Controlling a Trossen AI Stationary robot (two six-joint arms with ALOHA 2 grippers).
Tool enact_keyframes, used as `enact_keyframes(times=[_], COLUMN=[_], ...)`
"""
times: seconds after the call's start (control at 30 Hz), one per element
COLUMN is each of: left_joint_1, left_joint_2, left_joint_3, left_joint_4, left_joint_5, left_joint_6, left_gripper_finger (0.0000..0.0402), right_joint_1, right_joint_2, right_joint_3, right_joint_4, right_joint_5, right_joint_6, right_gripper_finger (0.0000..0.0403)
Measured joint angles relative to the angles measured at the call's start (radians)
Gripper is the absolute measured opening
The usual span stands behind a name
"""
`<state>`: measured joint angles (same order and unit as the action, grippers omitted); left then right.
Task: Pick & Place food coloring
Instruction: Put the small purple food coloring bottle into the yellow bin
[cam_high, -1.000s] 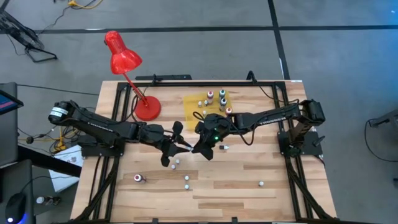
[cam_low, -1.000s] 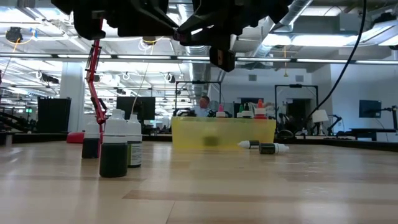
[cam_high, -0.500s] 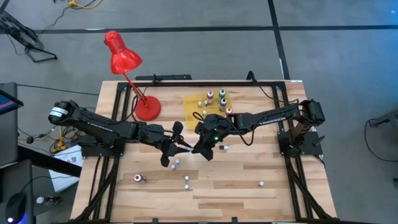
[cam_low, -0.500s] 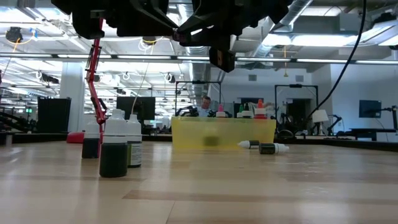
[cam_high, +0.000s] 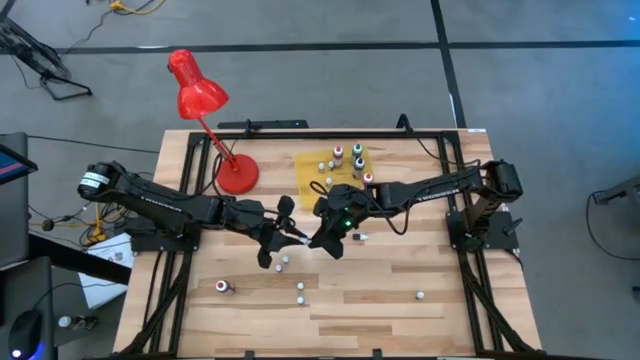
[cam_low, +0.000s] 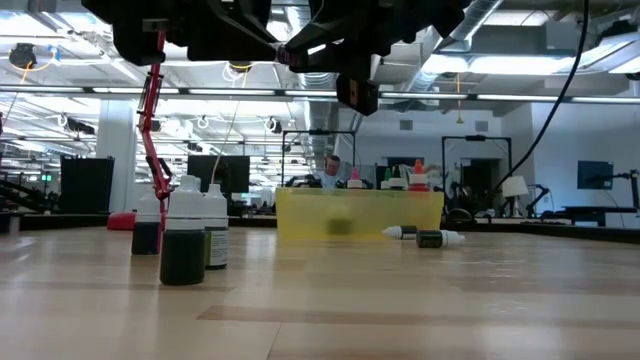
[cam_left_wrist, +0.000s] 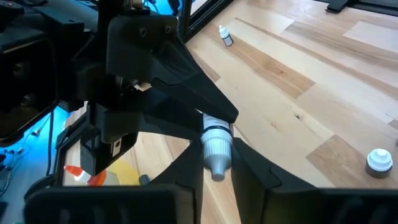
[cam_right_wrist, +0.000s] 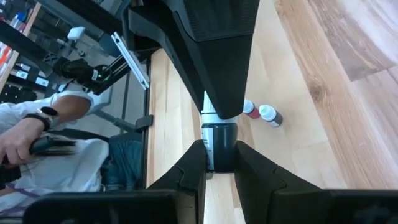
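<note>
No arm motion over the last second: both arms are still mid-table, but the left gripper is closing on the bottle, so the handover is under way. The left gripper (cam_left_wrist: 216, 172) and right gripper (cam_right_wrist: 217, 163) are each closed to bottle width on the same food coloring bottle (cam_left_wrist: 216, 148), held in the air, pale cap toward the left side. My guess is one must let go before it can be placed. Count from the high view: about six bottles on the yellow mat (cam_high: 305, 165), seven loose on the table (cam_high: 400, 320), one red desk lamp (cam_high: 200, 95).

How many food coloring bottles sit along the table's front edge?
4: a red bottle front-left, two bottles front-centre, one bottle front-right. Another, the held bottle, is between the left gripper and right gripper; arms may hide more.
</note>
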<state>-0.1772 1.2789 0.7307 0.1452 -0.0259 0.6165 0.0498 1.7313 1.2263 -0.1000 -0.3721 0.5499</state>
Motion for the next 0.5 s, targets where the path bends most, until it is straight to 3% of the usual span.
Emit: enact_keyframes(times=[0.33,0.5], left_joint_1=[0.000,0.001], left_joint_2=[0.000,0.000], left_joint_3=[0.000,-0.001], left_joint_4=[0.003,0.003], left_joint_5=[0.027,0.030], left_joint_6=[0.027,0.027], left_gripper_finger=[0.0043,0.0043], right_joint_1=[-0.006,-0.026], right_joint_2=[0.000,0.000], right_joint_3=[0.000,0.002], right_joint_4=[0.001,-0.003], right_joint_5=[-0.003,-0.037], right_joint_6=[0.032,0.054], right_gripper_finger=[0.0060,0.0095])
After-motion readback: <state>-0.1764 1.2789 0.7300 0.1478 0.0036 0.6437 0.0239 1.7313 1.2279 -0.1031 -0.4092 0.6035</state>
